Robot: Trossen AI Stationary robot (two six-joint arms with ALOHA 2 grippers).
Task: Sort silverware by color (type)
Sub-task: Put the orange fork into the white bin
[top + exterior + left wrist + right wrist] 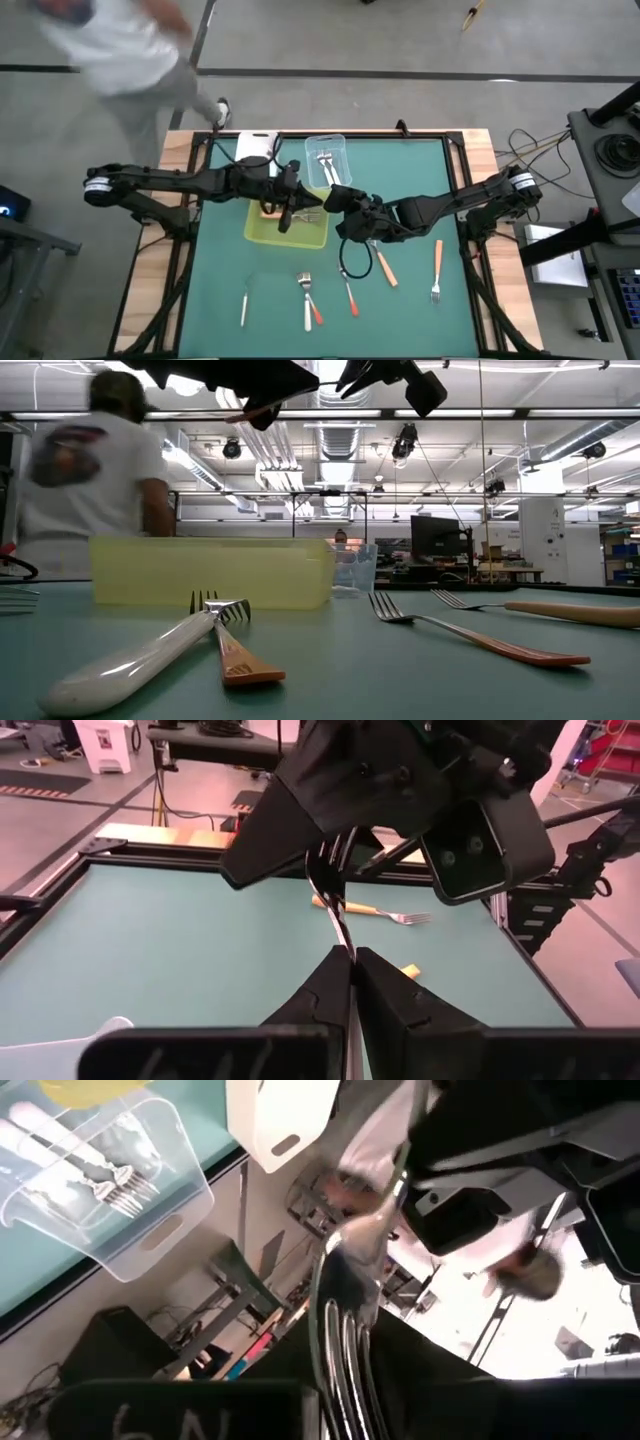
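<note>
An all-silver fork (336, 915) hangs in the air between both grippers, above the yellow-green tray (262, 232). My left gripper (291, 207) (353, 958) is shut on its handle; my right gripper (335, 200) (345, 1342) is shut on its tined head. A clear tub (326, 158) at the far side holds white-handled forks. Several more forks lie flat on the green mat: one white-handled fork (244, 305), a white and an orange one crossed (309, 298), and orange-handled ones (385, 266) (437, 262). In the low view both grippers show at the top edge (262, 400) (385, 372). My left gripper pinches the fork's handle (342, 942) between its two fingertips, coming level from the table's left, with the fingers along the fork. The fork is lifted clear. My right gripper holds the tined head (340, 1305) between its fingers, coming from the table's right, opposite the left gripper.
A white tub (256, 147) stands beside the clear tub at the far edge. A black cable loop (345, 268) hangs from the right arm above the mat. A person in a white shirt (85, 470) stands beyond the far left corner. Bare mat lies at the near left.
</note>
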